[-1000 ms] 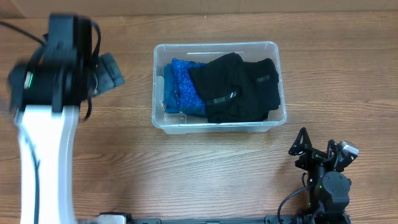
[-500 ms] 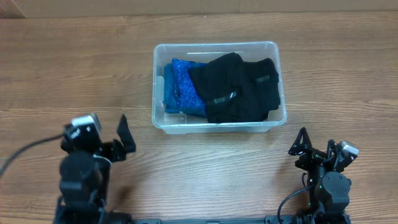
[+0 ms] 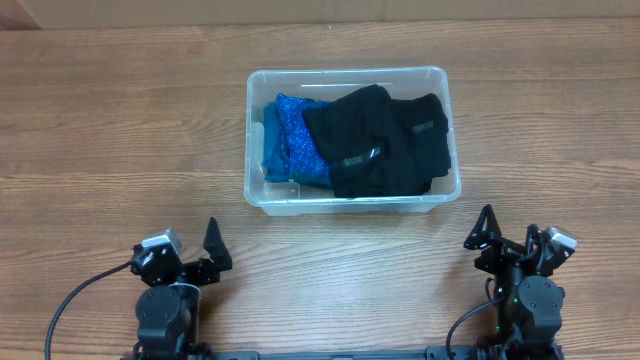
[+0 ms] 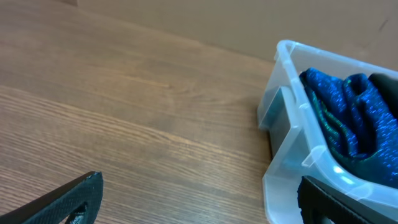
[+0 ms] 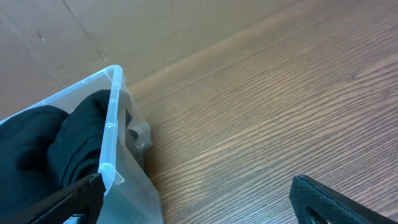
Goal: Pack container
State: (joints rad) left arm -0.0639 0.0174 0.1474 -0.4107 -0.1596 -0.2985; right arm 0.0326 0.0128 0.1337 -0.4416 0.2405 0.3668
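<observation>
The clear plastic container point(image 3: 350, 205) stands at the middle of the table. It holds a blue garment point(image 3: 297, 140) on its left and black garments point(image 3: 385, 140) on its right. My left gripper point(image 3: 190, 255) is open and empty near the front left edge. My right gripper point(image 3: 510, 235) is open and empty near the front right edge. The left wrist view shows the container's corner point(image 4: 283, 124) with the blue garment point(image 4: 342, 112) beyond its right finger. The right wrist view shows the container's rim point(image 5: 112, 124), the black garment point(image 5: 68, 143) and its open fingers point(image 5: 199, 199).
The wooden table point(image 3: 120, 120) lies around the container. Both arm bases sit at the front edge.
The left arm has swung from the upper left of the table down to the front left edge and folded there. The right arm and the container have not moved.
</observation>
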